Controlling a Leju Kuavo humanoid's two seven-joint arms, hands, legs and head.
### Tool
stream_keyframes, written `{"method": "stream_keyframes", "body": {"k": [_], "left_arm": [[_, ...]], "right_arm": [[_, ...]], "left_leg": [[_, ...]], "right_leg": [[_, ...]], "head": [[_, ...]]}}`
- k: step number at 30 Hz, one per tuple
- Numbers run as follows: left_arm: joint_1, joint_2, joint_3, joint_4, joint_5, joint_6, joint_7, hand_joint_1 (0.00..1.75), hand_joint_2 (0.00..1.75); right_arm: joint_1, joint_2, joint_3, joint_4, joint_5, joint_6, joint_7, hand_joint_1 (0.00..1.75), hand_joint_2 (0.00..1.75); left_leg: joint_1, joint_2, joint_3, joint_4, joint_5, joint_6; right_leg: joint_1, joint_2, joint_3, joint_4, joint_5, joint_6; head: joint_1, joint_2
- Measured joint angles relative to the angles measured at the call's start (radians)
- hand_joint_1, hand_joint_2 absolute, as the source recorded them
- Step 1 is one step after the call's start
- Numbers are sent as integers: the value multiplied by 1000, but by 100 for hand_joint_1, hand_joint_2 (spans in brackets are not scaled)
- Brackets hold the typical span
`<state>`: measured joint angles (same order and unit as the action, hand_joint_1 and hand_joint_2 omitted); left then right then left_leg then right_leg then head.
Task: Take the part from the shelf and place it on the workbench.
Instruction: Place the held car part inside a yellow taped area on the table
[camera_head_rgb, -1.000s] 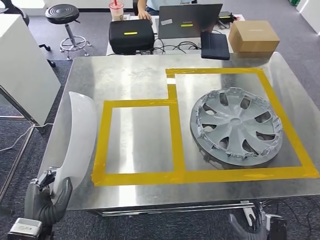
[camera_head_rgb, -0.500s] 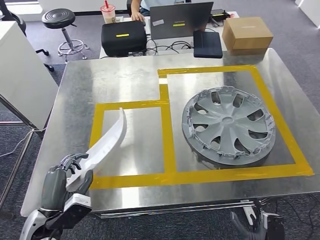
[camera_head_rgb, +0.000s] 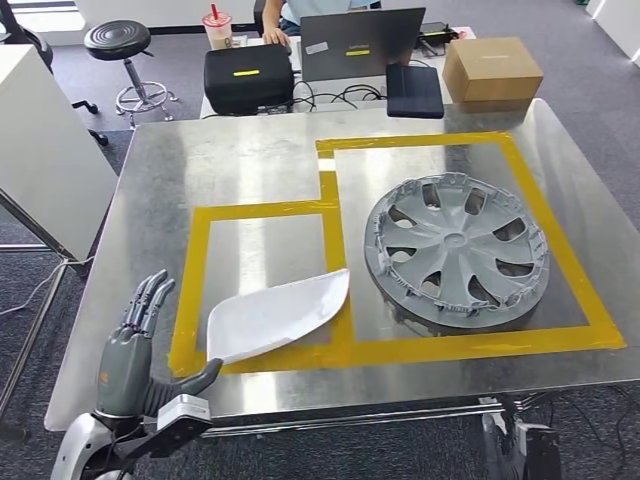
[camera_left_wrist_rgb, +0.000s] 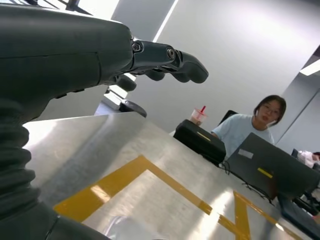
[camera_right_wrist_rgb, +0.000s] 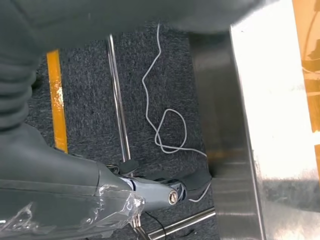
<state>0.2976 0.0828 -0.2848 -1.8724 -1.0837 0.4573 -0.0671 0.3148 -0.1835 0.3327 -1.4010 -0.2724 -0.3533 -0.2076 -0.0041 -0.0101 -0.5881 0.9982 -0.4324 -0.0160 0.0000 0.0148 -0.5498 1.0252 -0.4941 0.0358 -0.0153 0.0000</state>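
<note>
Lying flat on the steel workbench (camera_head_rgb: 241, 165), across the yellow tape frame (camera_head_rgb: 195, 262): curved white plastic part (camera_head_rgb: 278, 314). Just beside its near end, left hand (camera_head_rgb: 132, 352), fingers spread, holding nothing. Right hand (camera_right_wrist_rgb: 86, 197): state unclear.

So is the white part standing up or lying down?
Lying down: the white part rests flat on the workbench, across the yellow tape.

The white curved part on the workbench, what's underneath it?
The white part lies on the steel workbench, across the yellow tape of the smaller square. The surface beneath it is hidden.
</note>
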Motion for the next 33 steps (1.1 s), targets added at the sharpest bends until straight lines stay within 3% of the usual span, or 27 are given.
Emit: {"method": "stream_keyframes", "body": {"k": [7,11,17,20,22,24,25,26,27,29,30,31,32,33], "left_arm": [[0,16,-23,12,17,2,-2,0,0],[9,22,-23,15,114,21,-26,0,0],[56,19,15,18,350,34,-106,0,0],[92,-9,74,18,504,4,-171,0,0],[112,-42,131,22,622,-45,-222,0,0],[127,-78,191,33,704,-93,-261,0,0],[133,-95,219,39,722,-109,-272,0,0],[138,-109,241,45,729,-121,-279,0,0],[142,-122,259,48,743,-134,-282,0,0],[144,-152,295,53,823,-186,-279,0,0],[144,-171,317,56,891,-230,-275,0,0],[142,-192,346,60,965,-283,-270,0,0],[140,-215,381,65,1036,-339,-264,0,0],[136,-237,419,74,1093,-394,-256,0,0]], "right_arm": [[-5,0,3,10,0,4,1,0,0],[-9,3,3,15,3,1,1,0,0],[-11,9,3,16,3,-10,2,0,0],[-1,10,2,11,5,-19,4,0,0],[10,10,0,5,7,-26,12,0,0],[20,10,-1,5,10,-32,20,0,0],[25,10,-1,5,10,-33,22,0,0],[28,10,-1,5,11,-34,23,0,0],[32,10,-1,5,11,-35,25,0,0],[37,10,-1,6,13,-39,25,0,0],[39,11,0,6,14,-41,24,0,0],[39,11,1,7,14,-43,23,0,0],[38,12,2,7,14,-46,20,0,0],[36,13,2,7,12,-48,18,0,0]], "left_leg": [[0,0,0,0,0,0],[-4,0,-1,1,0,3],[-15,-1,-5,-2,-2,16],[-11,-1,11,-40,14,29],[2,-2,41,-79,24,36],[13,-4,69,-92,16,34],[18,-7,79,-92,9,30],[24,-12,88,-91,2,24],[31,-19,93,-87,-4,16],[48,-39,94,-71,-18,-7],[53,-49,87,-58,-26,-20],[54,-59,76,-44,-31,-32],[52,-69,62,-34,-33,-41],[49,-78,47,-26,-32,-47]], "right_leg": [[0,0,0,0,0,0],[-5,0,-2,-2,1,2],[-18,1,-6,-7,1,13],[-16,2,-4,-24,-1,24],[-12,-2,-11,9,-41,34],[-17,-6,-36,110,-108,48],[-22,-6,-49,161,-125,56],[-28,-7,-57,189,-121,64],[-36,-7,-55,185,-92,72],[-51,8,-25,98,-12,96],[-57,29,-5,58,9,107],[-62,50,8,33,10,110],[-65,66,13,30,-6,105],[-68,69,10,36,-15,93]], "head": [[0,0],[0,0],[0,0],[-1,0],[2,0],[5,0],[5,0],[5,0],[6,0],[6,0],[11,0],[15,0],[17,0],[19,0]]}}
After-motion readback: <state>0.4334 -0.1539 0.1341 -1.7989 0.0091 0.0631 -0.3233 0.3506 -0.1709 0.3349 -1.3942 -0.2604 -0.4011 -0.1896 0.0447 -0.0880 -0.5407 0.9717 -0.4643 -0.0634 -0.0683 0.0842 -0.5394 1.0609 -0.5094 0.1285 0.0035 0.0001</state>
